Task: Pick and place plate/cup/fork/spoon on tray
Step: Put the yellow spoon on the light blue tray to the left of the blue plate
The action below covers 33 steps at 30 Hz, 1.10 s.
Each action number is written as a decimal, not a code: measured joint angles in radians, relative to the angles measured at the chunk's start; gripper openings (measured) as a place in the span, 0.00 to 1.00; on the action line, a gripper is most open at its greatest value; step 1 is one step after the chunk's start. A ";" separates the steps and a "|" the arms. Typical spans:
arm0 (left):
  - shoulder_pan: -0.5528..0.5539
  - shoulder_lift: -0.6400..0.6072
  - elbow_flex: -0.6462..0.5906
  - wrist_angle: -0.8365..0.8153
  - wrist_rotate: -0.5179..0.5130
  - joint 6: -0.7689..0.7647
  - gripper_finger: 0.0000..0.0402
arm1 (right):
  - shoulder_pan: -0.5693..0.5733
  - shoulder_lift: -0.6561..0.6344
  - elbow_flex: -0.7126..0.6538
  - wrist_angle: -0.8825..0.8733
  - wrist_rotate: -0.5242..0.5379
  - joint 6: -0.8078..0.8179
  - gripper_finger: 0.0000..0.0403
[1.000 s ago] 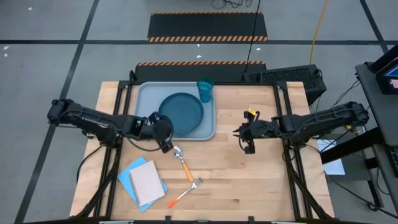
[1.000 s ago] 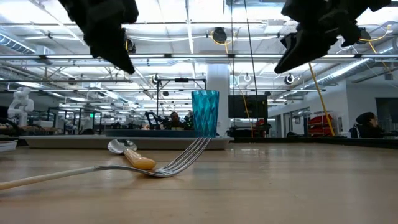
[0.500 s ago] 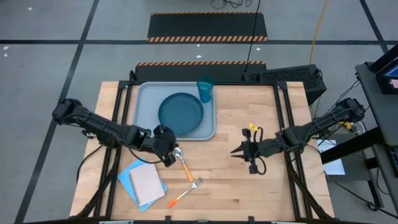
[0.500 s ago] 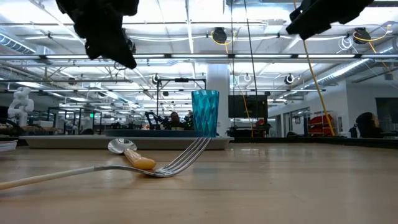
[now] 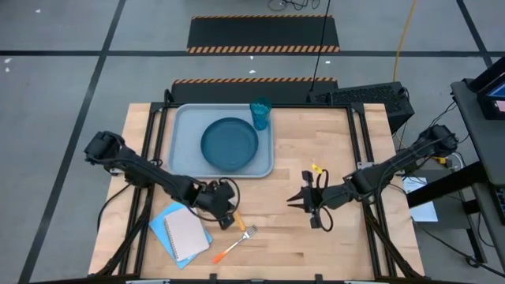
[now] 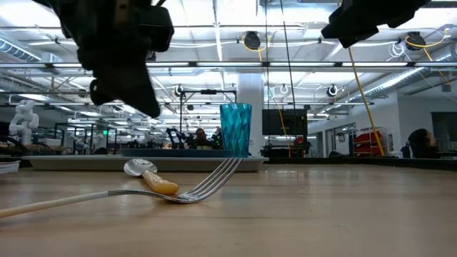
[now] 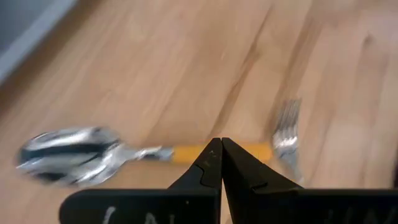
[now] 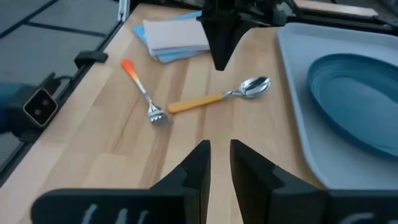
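Moved: left gripper (image 7: pixel 221 144) has come down over your spoon (image 7: pixel 87 155).
Fingers: pressed together, holding nothing.
Risk: descend like that and you'll knock the handle aside.

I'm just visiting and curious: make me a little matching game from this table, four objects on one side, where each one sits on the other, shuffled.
Things:
1. plate
2. cup
3. spoon
4. fork

Places:
A. on the bare wood, right under the left claw
B. lying in the middle of the tray
C. on the wood nearest the table's front edge, beside the notebook
D. standing upright in a corner of the tray

Pairs: 1-B, 2-D, 3-A, 4-C
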 joint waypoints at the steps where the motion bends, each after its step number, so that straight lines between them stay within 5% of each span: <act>1: 0.000 0.007 0.000 0.023 0.000 -0.008 0.02 | 0.000 0.005 0.000 0.002 0.000 0.000 0.13; 19: -0.075 0.031 0.000 0.356 -0.143 0.051 0.02 | 0.012 0.010 0.000 0.086 0.001 0.010 0.13; 33: -0.088 0.031 0.182 0.191 -0.281 0.107 0.02 | 0.012 0.006 0.000 0.128 -0.053 -0.103 0.16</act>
